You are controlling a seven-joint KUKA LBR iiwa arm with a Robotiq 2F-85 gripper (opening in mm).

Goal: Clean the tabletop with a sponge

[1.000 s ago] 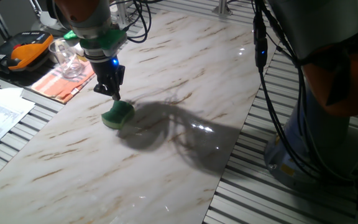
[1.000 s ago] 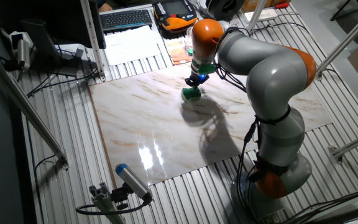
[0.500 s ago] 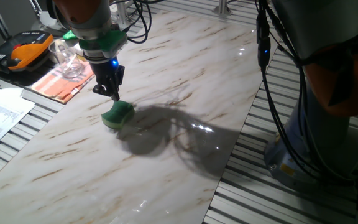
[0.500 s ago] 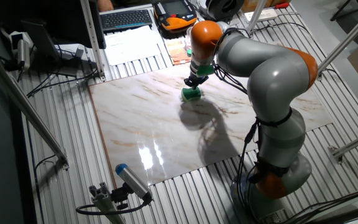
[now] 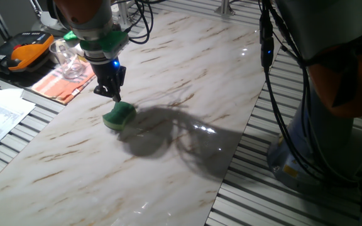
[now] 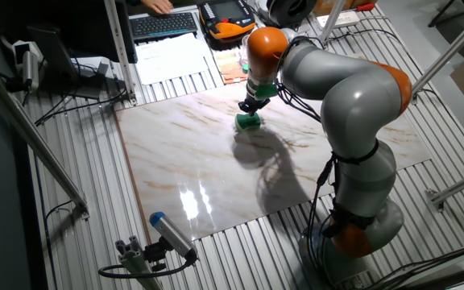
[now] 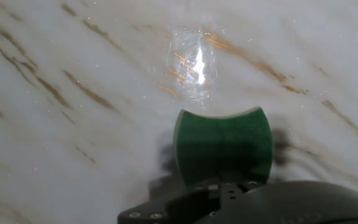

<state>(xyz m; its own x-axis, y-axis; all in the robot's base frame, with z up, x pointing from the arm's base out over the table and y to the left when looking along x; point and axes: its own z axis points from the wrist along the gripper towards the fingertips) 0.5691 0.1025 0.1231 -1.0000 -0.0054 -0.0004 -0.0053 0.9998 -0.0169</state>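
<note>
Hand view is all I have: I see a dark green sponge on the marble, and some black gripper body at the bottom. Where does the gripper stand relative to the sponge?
Observer: In one fixed view the gripper points straight down, with its tips at one edge of the sponge, not over the middle.
Operator: Does it hold the sponge?
Observer: I cannot tell. The fingers look close together, but no view shows contact clearly.
Operator: What is near, outside my picture?
Observer: A glass mug stands on an orange striped cloth, off the tabletop, on the grey slatted surface beyond the gripper.
</note>
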